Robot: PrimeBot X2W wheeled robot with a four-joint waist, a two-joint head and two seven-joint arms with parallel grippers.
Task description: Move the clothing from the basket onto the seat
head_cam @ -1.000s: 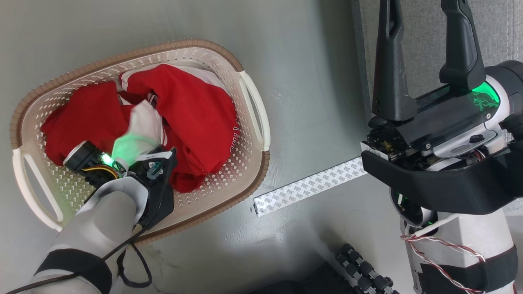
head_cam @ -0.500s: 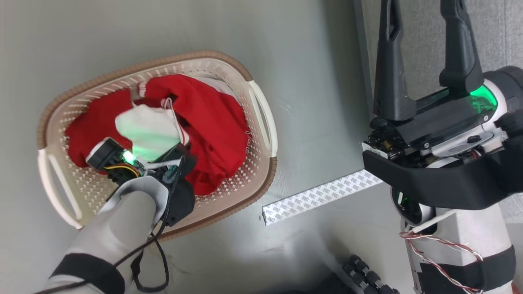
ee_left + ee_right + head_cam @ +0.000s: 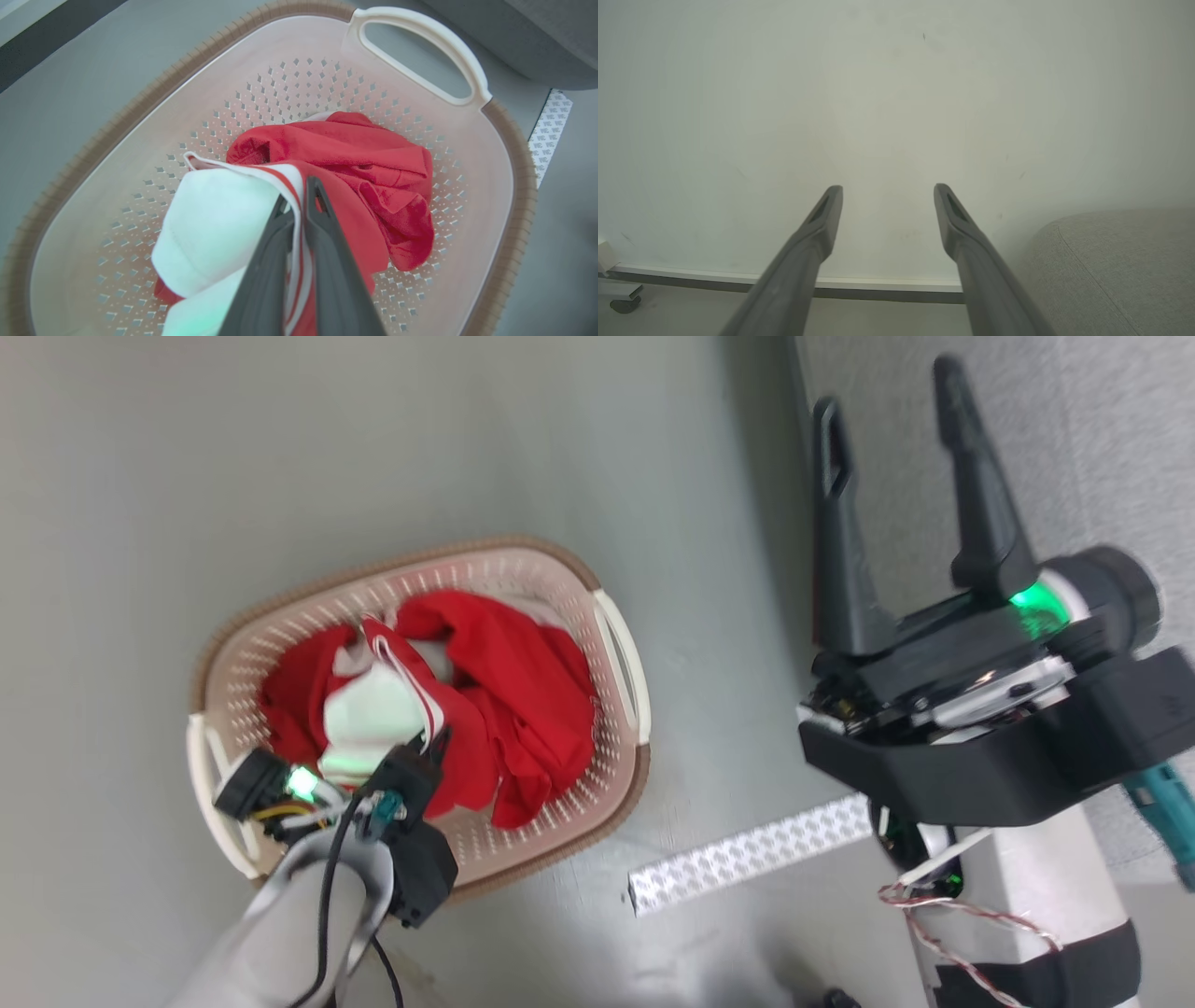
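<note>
Gripping: left claw (image 3: 297, 191) clamped tight on the striped collar (image 3: 286, 173) of the clothing (image 3: 373, 158), fabric pinched btwn its two fingers
Clothing: red w/ white parts, all bunched inside the basket (image 3: 280, 70); white panel (image 3: 215, 219) sits just beside the pinched collar, red folds heaped toward the handle side
Basket: standing on the floor (image 3: 280, 448), brown rim, perforated walls; one white handle (image 3: 420, 51) faces the sofa (image 3: 1074, 448)
Sofa: grey fabric, to the right of the basket in head view, apart from it w/ bare floor btwn
Other arm: right claw (image 3: 887, 385) spread wide and empty, held up in front of the sofa edge; its wrist view looks at a pale wall (image 3: 896, 93) w/ the sofa's rounded corner at lower right
Floor mark: patterned white tape strip (image 3: 747, 854) lying flat btwn basket and right arm, touching neither
</note>
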